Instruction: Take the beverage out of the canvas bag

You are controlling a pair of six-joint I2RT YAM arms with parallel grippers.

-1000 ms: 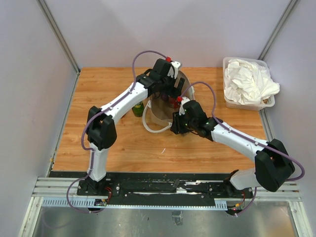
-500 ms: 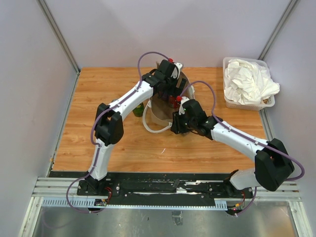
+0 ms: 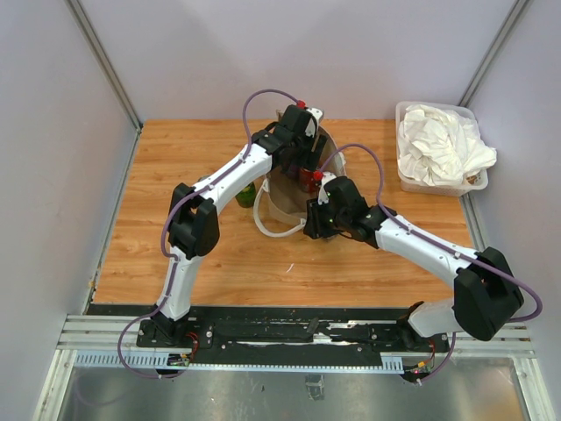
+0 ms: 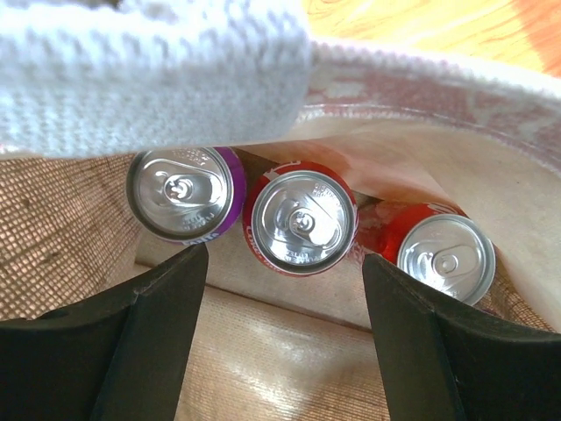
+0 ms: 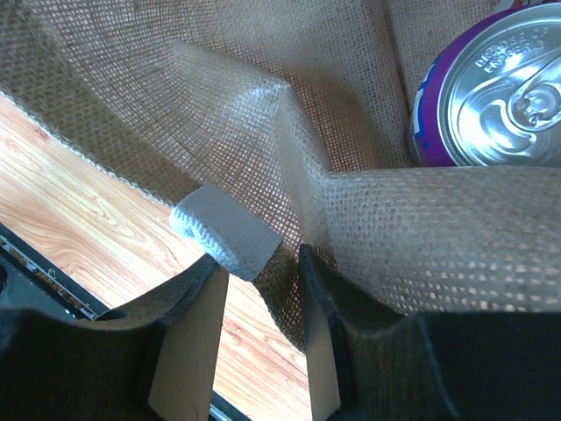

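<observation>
The tan canvas bag (image 3: pixel 282 203) stands open in the middle of the table, its white handle (image 4: pixel 149 74) crossing the top of the left wrist view. Inside stand a purple can (image 4: pixel 180 193), a red can (image 4: pixel 300 219) and a second red can (image 4: pixel 445 254). My left gripper (image 4: pixel 285 263) is open and hangs in the bag's mouth (image 3: pixel 301 167), above the cans, with the middle red can between its jaws' line. My right gripper (image 5: pixel 260 263) is part open around the bag's near rim (image 5: pixel 289 202) beside a white patch (image 5: pixel 226 230). In the top view it sits at the bag's near right side (image 3: pixel 312 223).
A green bottle (image 3: pixel 245 194) stands on the table just left of the bag. A clear bin of white cloth (image 3: pixel 438 145) sits at the back right corner. Grey walls close in the wooden table (image 3: pixel 175 254) on three sides.
My left arm has shifted its elbow to the right and the left gripper has moved slightly further over the bag's mouth. The right gripper has stayed part open around the rim.
</observation>
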